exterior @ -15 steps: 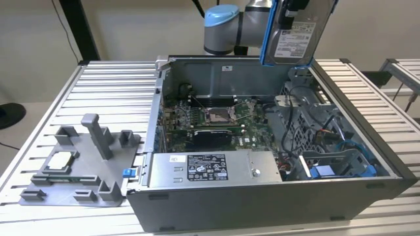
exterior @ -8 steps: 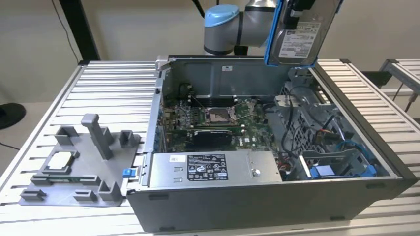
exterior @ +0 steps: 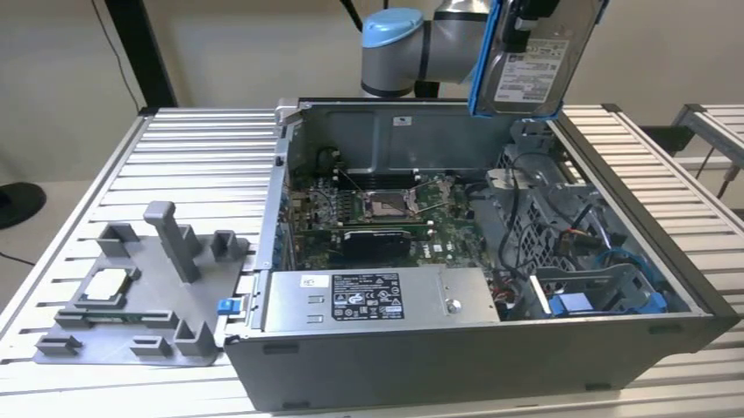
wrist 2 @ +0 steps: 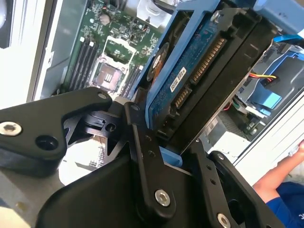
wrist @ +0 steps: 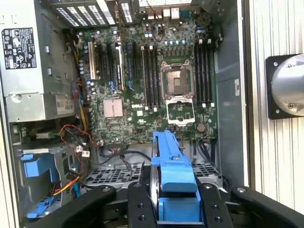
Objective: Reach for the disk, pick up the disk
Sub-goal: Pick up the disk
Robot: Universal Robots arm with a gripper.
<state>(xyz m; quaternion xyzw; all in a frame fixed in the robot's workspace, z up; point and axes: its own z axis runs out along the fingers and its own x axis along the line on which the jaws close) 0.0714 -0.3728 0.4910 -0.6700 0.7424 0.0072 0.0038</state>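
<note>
The disk [exterior: 535,59] hangs upright above the far right corner of the open computer case [exterior: 465,348], its white label facing the exterior view and blue rails along its edges. In the second wrist view its connector edge and blue underside [wrist 2: 190,71] stick out from between the black fingers [wrist 2: 142,156]. My gripper [wrist: 173,202] is shut on the disk, with a blue rail [wrist: 168,156] clamped between the two fingers in the first wrist view. The disk is clear of the case and touches nothing else.
Below lie the motherboard [wrist: 156,76] and the grey labelled power-supply box [exterior: 366,300]. Blue drive-bay parts [exterior: 587,303] sit at the case's near right. A grey fixture [exterior: 139,296] holding a small chip stands on the slatted table at the exterior view's left. A person's arm [wrist 2: 285,178] is beside the case.
</note>
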